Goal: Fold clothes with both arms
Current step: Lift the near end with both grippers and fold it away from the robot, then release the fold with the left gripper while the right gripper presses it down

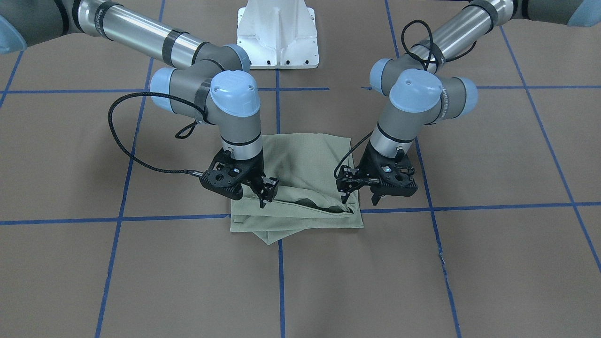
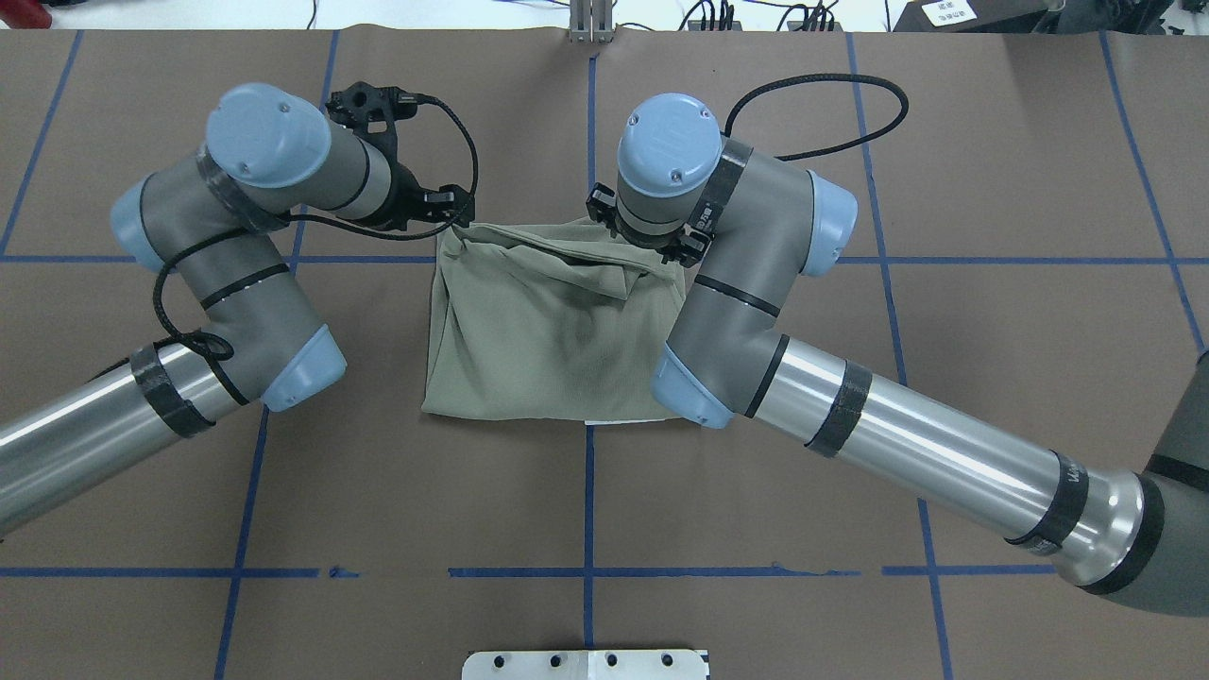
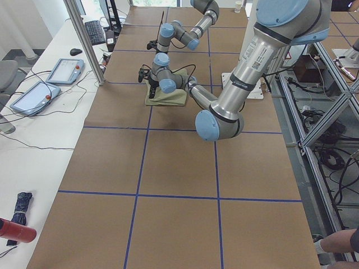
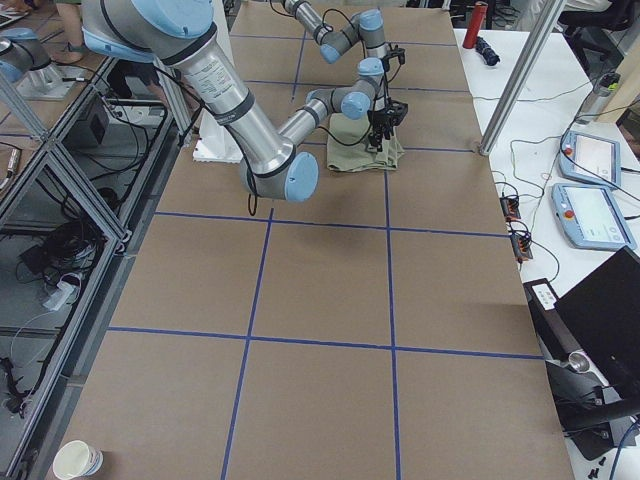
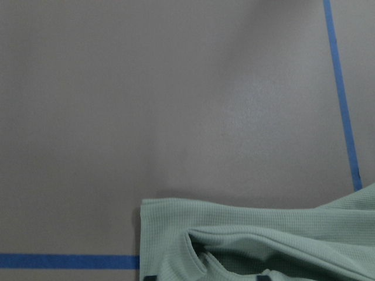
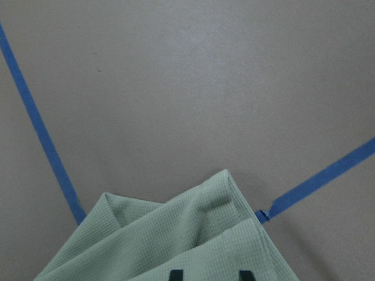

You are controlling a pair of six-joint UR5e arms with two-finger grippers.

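Shirt [image 1: 300, 178] lies folded into a rough square btwn the two claws, flat on the table [image 1: 141, 281]. Its top layer is rumpled and slightly raised along the edge nearest both claws.

R claw [image 1: 263, 201] hovers tips-down above one corner of that edge. In the R wrist view its fingertips [image 6: 176, 275] sit clearly apart w/ cloth below them; they don't pinch it.

L claw [image 1: 360, 201] is at the opposite corner, fingers spread wide. One tip is above the cloth, the other just outside the shirt's edge over bare table.

R arm [image 1: 141, 35] and L arm [image 1: 450, 28] reach in from either side, wrists pointing steeply down. A blue tape line [image 1: 280, 281] runs under the shirt, btwn the claws. White base [image 1: 278, 37] sits well behind both claws, on the robot's side.
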